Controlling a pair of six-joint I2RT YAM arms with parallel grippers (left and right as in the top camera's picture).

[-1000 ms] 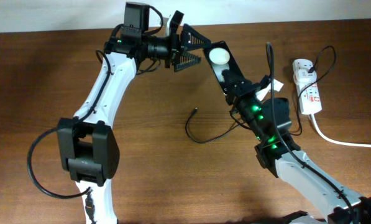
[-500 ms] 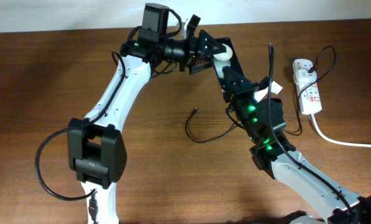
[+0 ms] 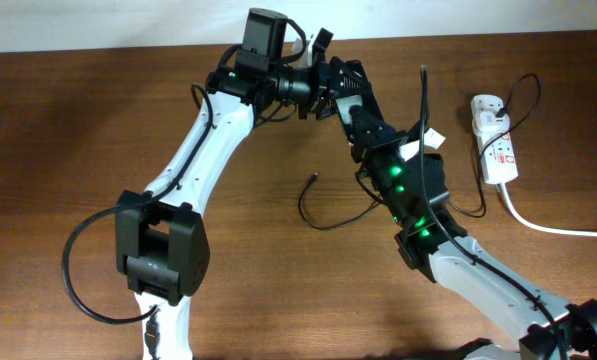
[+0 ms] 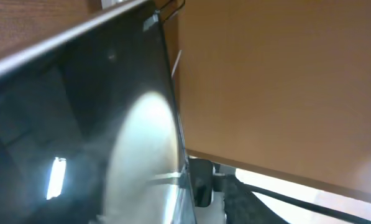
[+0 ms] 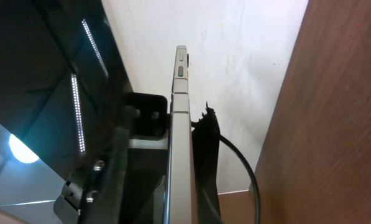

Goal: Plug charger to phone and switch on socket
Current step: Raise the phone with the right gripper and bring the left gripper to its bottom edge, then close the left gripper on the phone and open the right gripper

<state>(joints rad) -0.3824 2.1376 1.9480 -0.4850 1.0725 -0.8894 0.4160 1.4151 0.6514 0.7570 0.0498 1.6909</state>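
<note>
The black phone (image 3: 355, 100) hangs above the table near the back edge, with my right gripper (image 3: 370, 126) shut on its lower end. In the right wrist view the phone (image 5: 181, 124) stands edge-on between the right gripper's (image 5: 176, 127) fingers. My left gripper (image 3: 333, 78) comes in from the left with its jaws around the phone's upper end. In the left wrist view the phone's glossy face (image 4: 79, 124) fills the left side and one dark finger (image 4: 201, 183) sits at its edge; a firm hold does not show. The charger (image 3: 323, 222) lies loose on the table, tip (image 3: 314, 178) free. The socket (image 3: 496, 140) lies at the far right.
A thick white cord (image 3: 553, 229) runs from the socket off the right edge. A black plug lead (image 3: 523, 92) loops above the socket. The two arms cross the middle of the wooden table (image 3: 58, 150). A white wall edges the back.
My left arm has swung right to the phone and its jaws have narrowed around the phone's upper end. The right arm has shifted slightly left, still holding the phone.
</note>
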